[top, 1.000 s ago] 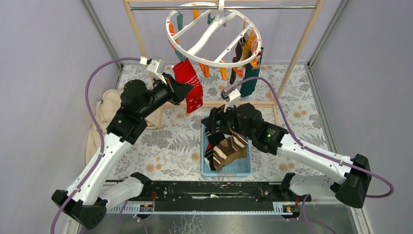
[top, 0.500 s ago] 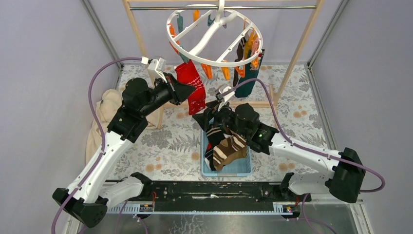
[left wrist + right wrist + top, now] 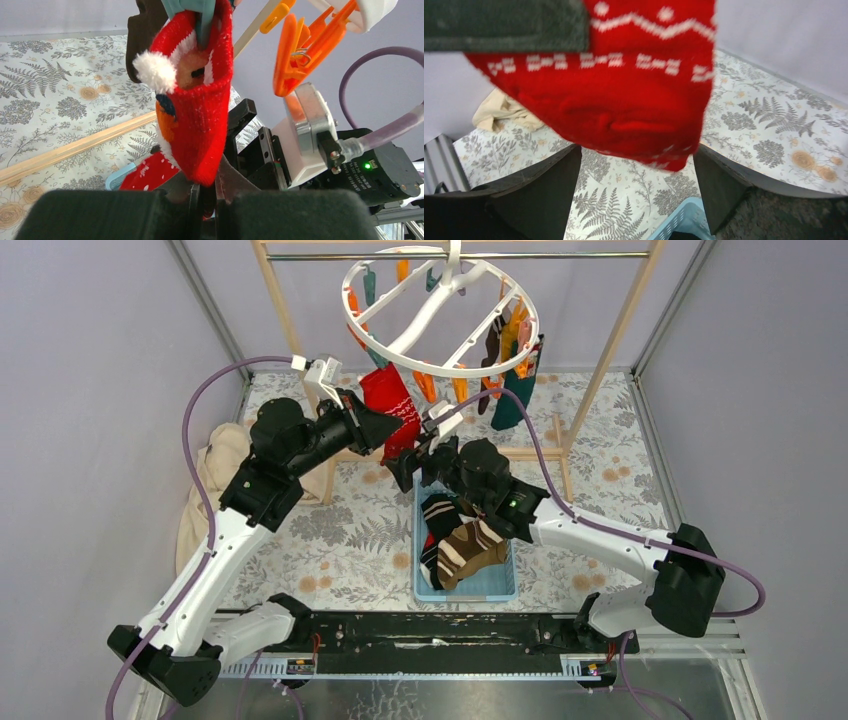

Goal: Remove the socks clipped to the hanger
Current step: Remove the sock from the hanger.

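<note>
One red knitted sock [image 3: 195,115], soft with white zigzag bands, hangs from a teal clip [image 3: 200,15] on the round white plastic hanger [image 3: 428,312]. We see our left gripper [image 3: 202,195] angled upward, pinching its lower end. Our right gripper [image 3: 636,165] sits just beneath the toe, jaws spread wide.

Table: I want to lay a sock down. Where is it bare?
Bare: floral mat between beige cloth and blue basket, and far right. Crowded: under the hanger, where left tool and right tool meet the red sock.
</note>
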Robot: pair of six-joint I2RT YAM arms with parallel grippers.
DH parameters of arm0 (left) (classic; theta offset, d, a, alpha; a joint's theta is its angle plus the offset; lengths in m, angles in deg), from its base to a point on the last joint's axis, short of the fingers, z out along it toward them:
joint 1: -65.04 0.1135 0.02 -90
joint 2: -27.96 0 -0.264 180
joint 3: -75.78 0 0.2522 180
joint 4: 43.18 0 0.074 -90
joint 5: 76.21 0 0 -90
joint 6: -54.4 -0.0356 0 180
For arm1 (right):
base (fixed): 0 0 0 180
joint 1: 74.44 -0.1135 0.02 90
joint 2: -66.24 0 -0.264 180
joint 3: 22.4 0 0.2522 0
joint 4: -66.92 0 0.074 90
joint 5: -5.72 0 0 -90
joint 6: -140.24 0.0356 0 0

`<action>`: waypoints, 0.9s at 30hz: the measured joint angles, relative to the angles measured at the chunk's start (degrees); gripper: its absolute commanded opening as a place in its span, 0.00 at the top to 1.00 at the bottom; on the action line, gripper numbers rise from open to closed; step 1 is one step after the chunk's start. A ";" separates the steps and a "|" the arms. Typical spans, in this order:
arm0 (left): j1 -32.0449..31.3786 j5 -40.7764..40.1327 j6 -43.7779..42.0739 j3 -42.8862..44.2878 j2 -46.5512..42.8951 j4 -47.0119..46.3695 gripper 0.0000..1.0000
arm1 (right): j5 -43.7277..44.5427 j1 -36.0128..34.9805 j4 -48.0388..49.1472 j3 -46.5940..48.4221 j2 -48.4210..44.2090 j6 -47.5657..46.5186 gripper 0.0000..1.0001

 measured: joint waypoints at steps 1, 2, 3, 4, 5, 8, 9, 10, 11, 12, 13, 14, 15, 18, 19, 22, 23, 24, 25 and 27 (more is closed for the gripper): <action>0.00 0.04 0.00 0.00 0.00 0.02 0.86 | 0.70 0.00 -0.02 0.31 0.00 -0.13 0.10; 0.00 0.11 0.00 0.00 0.00 0.02 0.86 | 1.55 0.00 0.04 0.57 0.02 -0.26 0.09; 0.00 0.20 0.00 0.00 0.02 0.02 0.86 | 2.38 0.00 0.39 0.72 0.02 -0.35 0.07; 0.00 0.26 0.00 0.00 0.02 0.04 0.86 | 3.17 0.00 0.94 0.74 0.02 -0.48 0.07; 0.00 0.33 -0.02 0.00 0.02 0.09 0.86 | 3.80 0.00 1.33 0.74 0.02 -0.72 0.06; 0.00 0.39 -0.02 0.00 0.02 0.15 0.86 | 4.92 0.00 2.29 0.74 0.02 -1.36 0.06; 0.00 0.39 -0.02 0.00 0.02 0.15 0.86 | 5.01 0.00 2.62 0.74 0.02 -1.60 0.08; 0.00 0.42 -0.02 0.00 0.04 0.15 0.86 | 5.01 0.00 2.86 0.74 0.02 -1.79 0.12; 0.00 0.42 -0.02 0.00 0.04 0.15 0.86 | 4.92 0.00 3.04 0.74 0.04 -1.92 0.18; 0.00 0.42 -0.02 0.00 0.04 0.15 0.86 | 4.74 0.00 3.23 0.74 0.04 -2.05 0.24; 0.00 0.39 -0.02 0.00 0.04 0.15 0.86 | 4.59 0.00 3.39 0.74 0.02 -2.29 0.31; 0.00 0.39 -0.02 0.00 0.04 0.15 0.86 | 4.48 0.00 3.39 0.74 0.02 -2.40 0.36; 0.00 0.39 -0.02 0.00 0.04 0.15 0.85 | 4.28 0.00 3.37 0.74 0.02 -2.40 0.43; 0.00 0.37 -0.02 0.00 0.17 0.15 0.79 | 3.50 0.00 3.06 0.74 0.04 -2.16 0.63; 0.00 0.37 -0.04 0.00 0.26 0.15 0.76 | 3.39 0.00 2.86 0.74 0.04 -2.01 0.72; 0.00 0.33 -0.17 0.02 0.63 0.20 0.62 | 2.99 0.00 2.08 0.74 0.02 -1.40 0.98; 0.00 0.31 -0.35 0.02 0.79 0.24 0.59 | 2.89 0.00 1.88 0.74 0.02 -1.42 1.00; 0.00 0.20 -0.35 0.02 0.94 0.28 0.55 | 2.60 0.00 1.64 0.74 0.02 -1.09 1.00; 0.00 0.13 -0.50 0.04 1.07 0.33 0.51 | 2.43 0.00 1.33 0.74 0.04 -0.92 1.00; 0.00 -0.13 -0.68 0.09 1.31 0.37 0.44 | 1.73 0.00 0.63 0.74 0.02 -0.83 1.00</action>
